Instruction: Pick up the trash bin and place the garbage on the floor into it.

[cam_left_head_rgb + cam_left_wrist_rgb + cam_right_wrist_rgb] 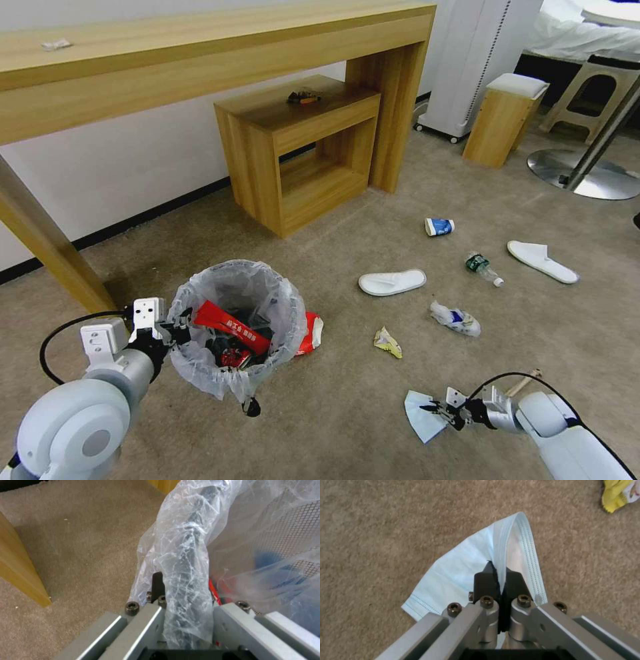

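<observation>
Left gripper clamping trash bin rim, right gripper pinching face mask

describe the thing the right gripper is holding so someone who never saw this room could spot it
Start at the trash bin held at its rim by the left gripper, then look across the carpet floor toward the robot's right. There the right gripper pinches a pale blue pleated face mask, flat and stitched along its edge, unlike the crumpled yellow wrapper beyond it.

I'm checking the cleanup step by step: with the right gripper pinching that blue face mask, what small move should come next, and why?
Probably lift the face mask and carry it toward the trash bin. The right gripper is shut on its fold, and the left gripper clamps the bin's bagged rim with the mouth open upward.
</observation>
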Controlling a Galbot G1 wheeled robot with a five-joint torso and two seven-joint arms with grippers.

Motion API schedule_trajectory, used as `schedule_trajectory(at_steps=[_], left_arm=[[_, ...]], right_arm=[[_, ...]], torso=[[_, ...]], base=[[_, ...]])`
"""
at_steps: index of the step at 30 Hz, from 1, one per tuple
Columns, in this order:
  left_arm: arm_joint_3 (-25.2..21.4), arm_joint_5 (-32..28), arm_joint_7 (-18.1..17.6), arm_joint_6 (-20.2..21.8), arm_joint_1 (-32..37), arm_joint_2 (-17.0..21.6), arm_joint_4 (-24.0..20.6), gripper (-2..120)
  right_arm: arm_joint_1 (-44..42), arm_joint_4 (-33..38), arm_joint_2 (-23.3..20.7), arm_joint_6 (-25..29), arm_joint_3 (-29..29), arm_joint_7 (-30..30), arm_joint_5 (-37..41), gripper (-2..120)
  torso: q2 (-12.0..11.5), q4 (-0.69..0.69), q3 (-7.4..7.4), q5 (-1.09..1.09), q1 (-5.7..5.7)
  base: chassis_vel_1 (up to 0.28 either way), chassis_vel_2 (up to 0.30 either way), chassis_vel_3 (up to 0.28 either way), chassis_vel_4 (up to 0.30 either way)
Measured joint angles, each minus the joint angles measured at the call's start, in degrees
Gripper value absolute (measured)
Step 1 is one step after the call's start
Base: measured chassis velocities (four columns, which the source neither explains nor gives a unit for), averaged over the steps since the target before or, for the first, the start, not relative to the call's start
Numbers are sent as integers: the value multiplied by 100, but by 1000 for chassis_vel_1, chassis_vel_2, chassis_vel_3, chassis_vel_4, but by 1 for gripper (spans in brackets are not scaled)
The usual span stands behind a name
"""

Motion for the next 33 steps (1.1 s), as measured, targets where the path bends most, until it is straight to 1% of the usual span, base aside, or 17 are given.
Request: schedule_trajectory(at_steps=[2,3,4,7,8,11,12,13,14,16,19,20,24,25,29,32,33], left_arm=[[4,1,2,0,0,-2,1,0],[4,1,3,0,-1,-1,0,0],[4,1,3,0,-1,-1,0,0],[4,1,8,-1,-16,29,28,0],[4,1,8,-1,-16,29,28,0],[25,-12,9,72,-19,52,33,0],[25,-12,9,72,-19,52,33,0],[46,-26,6,127,-19,65,30,0],[54,-34,5,148,-17,71,27,0],[57,-39,3,161,-16,74,25,0],[69,-112,-53,244,-9,107,5,0],[69,-112,-53,244,-9,107,5,0],[77,-234,-148,308,24,115,-26,0],[77,-234,-148,308,24,115,-26,0],[79,-360,-263,366,45,107,-63,0],[74,-435,-313,408,92,108,-79,0],[74,-435,-313,408,92,108,-79,0]], right_arm=[[-26,62,-27,45,0,37,122,0],[-82,211,-80,81,0,63,396,0],[-82,211,-80,81,0,63,396,0],[-268,899,-250,92,66,115,1144,0],[-268,899,-250,92,66,115,1144,0],[-398,1515,-431,129,150,134,1742,0],[-398,1515,-431,129,150,134,1742,0],[-435,1792,-510,129,209,170,2058,0],[-443,1911,-545,129,238,201,2202,0],[-447,1999,-575,127,261,232,2321,0],[-456,2516,-744,97,361,534,3055,0],[-456,2516,-744,97,361,534,3055,0],[-425,2992,-817,127,326,1024,3802,0],[-425,2992,-817,127,326,1024,3802,0],[-324,3319,-850,136,290,1122,4223,0],[-204,3697,-907,137,272,1146,4689,0],[-204,3697,-907,137,272,1146,4689,0]], torso=[[0,0,0,0,0],[0,0,0,0,0],[0,0,0,0,0],[0,0,0,0,0],[0,0,0,0,0],[0,0,-1,0,0],[0,0,-1,0,0],[0,-1,-1,-1,0],[0,0,-1,-1,0],[0,0,-1,-1,0],[0,0,-1,-1,0],[0,0,-1,-1,0],[0,0,-1,0,0],[0,0,-1,0,0],[0,0,0,-1,0],[0,0,0,-1,0],[0,0,0,-1,0]], base=[[0,0,0,0],[0,0,0,0],[0,0,0,0],[0,0,0,0],[0,0,0,0],[0,0,0,0],[0,0,0,0],[0,0,0,0],[0,0,0,0],[0,0,0,0],[0,0,0,0],[0,0,0,0],[0,0,0,0],[0,0,0,0],[0,0,0,0],[0,0,0,0],[0,0,0,0]])
